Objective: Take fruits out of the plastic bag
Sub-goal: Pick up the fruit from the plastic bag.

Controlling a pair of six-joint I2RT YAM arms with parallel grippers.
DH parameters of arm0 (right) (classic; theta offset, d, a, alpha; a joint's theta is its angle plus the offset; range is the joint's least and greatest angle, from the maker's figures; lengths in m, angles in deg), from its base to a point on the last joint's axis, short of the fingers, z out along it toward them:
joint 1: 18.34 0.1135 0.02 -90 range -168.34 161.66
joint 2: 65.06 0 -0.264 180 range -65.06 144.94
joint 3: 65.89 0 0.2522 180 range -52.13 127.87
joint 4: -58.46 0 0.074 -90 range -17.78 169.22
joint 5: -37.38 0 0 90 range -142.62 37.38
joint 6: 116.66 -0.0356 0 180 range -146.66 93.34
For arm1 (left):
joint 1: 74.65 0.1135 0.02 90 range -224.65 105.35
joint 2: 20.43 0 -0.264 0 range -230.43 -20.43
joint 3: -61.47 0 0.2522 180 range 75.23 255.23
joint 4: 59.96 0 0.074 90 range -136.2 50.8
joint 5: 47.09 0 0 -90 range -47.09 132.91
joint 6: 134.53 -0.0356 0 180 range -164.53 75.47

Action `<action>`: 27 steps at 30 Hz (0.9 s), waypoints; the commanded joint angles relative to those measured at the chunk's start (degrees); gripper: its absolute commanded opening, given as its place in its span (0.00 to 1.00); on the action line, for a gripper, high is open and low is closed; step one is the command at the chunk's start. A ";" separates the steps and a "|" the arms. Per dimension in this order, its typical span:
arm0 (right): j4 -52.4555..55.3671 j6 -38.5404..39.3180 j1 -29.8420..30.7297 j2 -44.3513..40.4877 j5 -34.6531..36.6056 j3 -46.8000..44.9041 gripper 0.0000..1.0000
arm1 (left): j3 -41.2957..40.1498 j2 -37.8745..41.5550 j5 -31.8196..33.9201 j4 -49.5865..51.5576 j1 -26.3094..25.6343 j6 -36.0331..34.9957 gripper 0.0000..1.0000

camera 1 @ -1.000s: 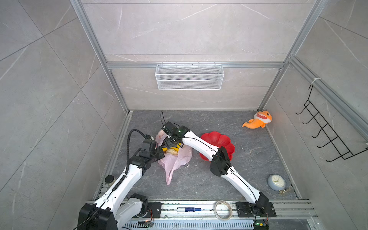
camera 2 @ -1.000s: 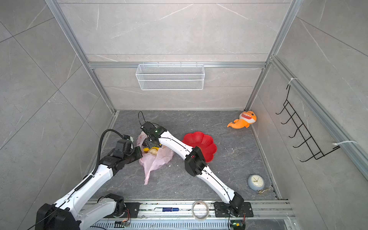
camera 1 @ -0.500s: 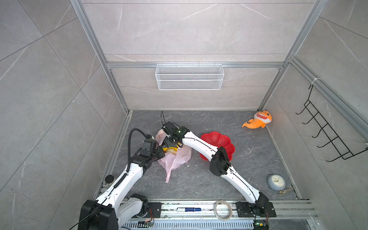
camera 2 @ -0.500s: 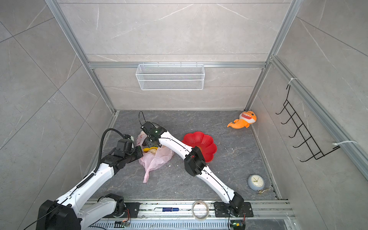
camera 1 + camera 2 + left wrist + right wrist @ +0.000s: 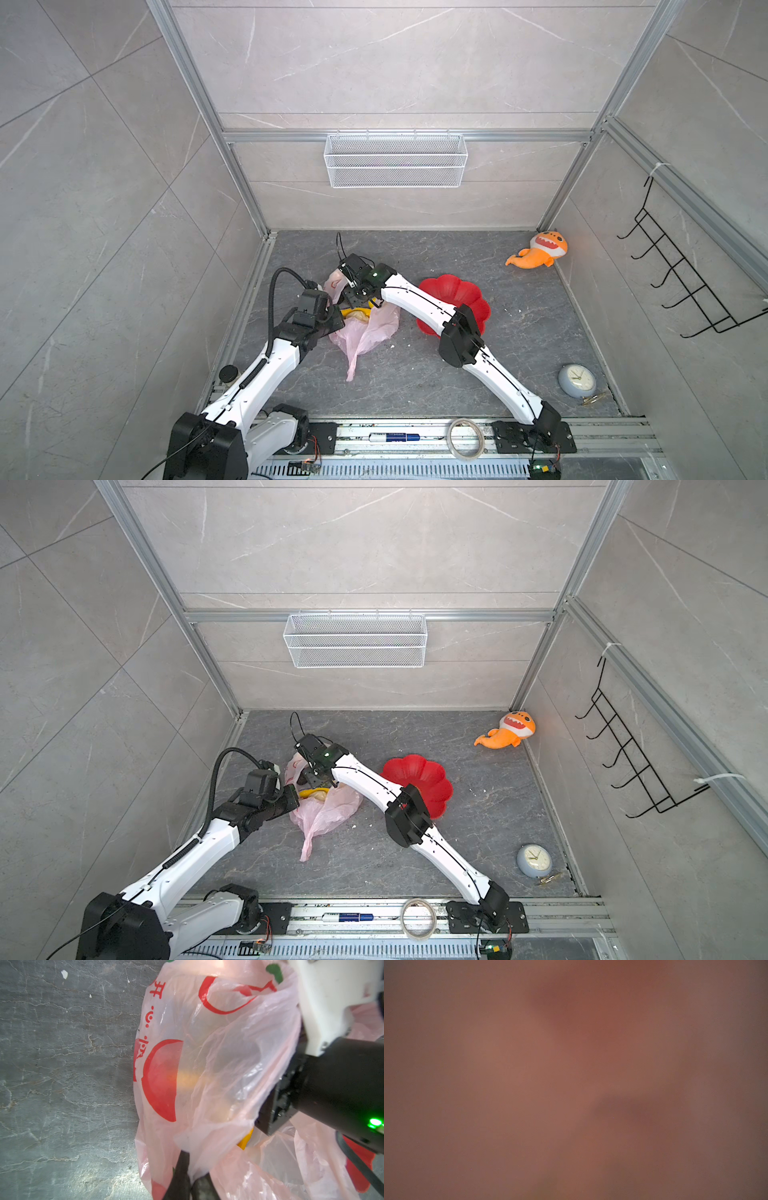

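**Both top views and the left wrist view.** The plastic bag [image 5: 368, 334] lies crumpled on the grey floor [image 5: 415, 374] between the two arms, just beside the red plate [image 5: 465, 291].

Left gripper [image 5: 190, 1169]: the jaws are pressed together, pinching a fold of film at the bag's rim.

Right gripper [image 5: 359, 298]: it sits in the bag's mouth with its fingertips hidden by film. Whether it is spread or closed cannot be told, and its wrist view is a pink-brown blur.

A yellow banana [image 5: 353, 311] and a beige fruit [image 5: 360, 327] show inside the mouth.
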 commanded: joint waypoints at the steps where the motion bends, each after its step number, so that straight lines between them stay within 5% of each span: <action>1: 0.25 1.28 0.07 -5.31 -1.45 -2.13 0.33 | 2.23 -0.22 0.24 -1.49 -0.17 -0.53 0.01; 12: 2.98 2.60 0.36 -10.42 -3.14 -5.66 0.25 | 3.93 -1.02 0.37 -1.67 -0.16 -0.57 0.01; 27: -3.95 1.23 0.38 -30.75 -6.90 -29.25 0.25 | 8.38 -3.80 -2.36 -1.92 -0.17 -1.45 0.01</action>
